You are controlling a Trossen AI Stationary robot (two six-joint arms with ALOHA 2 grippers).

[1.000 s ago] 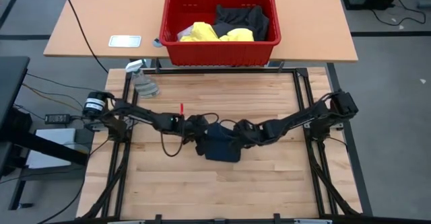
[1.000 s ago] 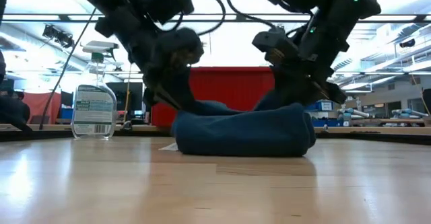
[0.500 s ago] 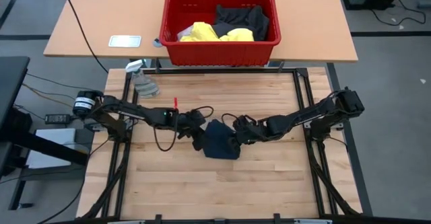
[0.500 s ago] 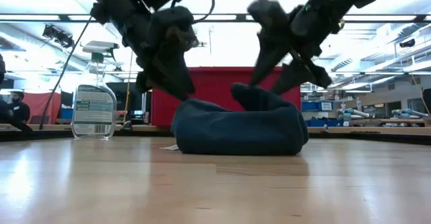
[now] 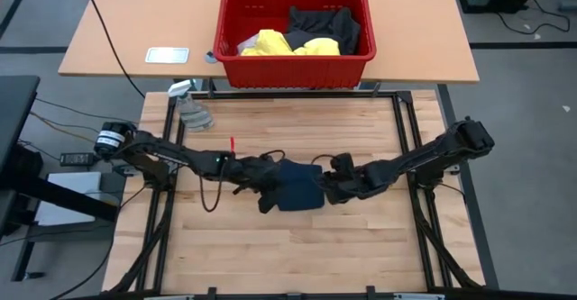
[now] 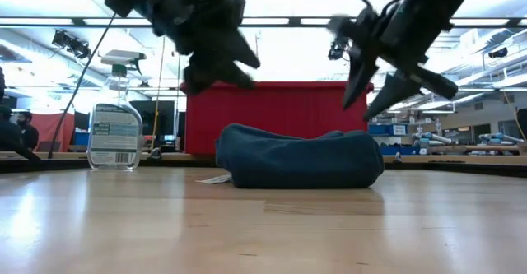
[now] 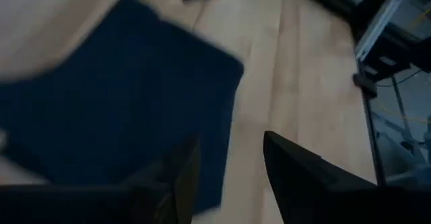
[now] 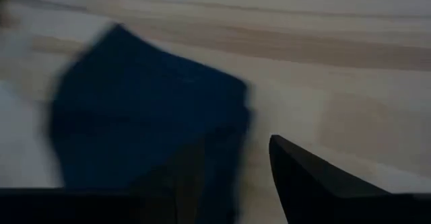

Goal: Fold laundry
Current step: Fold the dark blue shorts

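Both end effectors, left (image 5: 268, 195) and right (image 5: 330, 189), parted and empty above folded navy cloth bundle (image 5: 298, 186) on wooden surface (image 5: 297, 246). Soft, light, floppy; best pinched at bundle's edges.

The navy piece (image 5: 298, 187) was soft matt cloth; the bench (image 5: 361, 246) was smooth, faintly glossy wood; the basket (image 5: 270, 66) at twelve o'clock was shiny red plastic.
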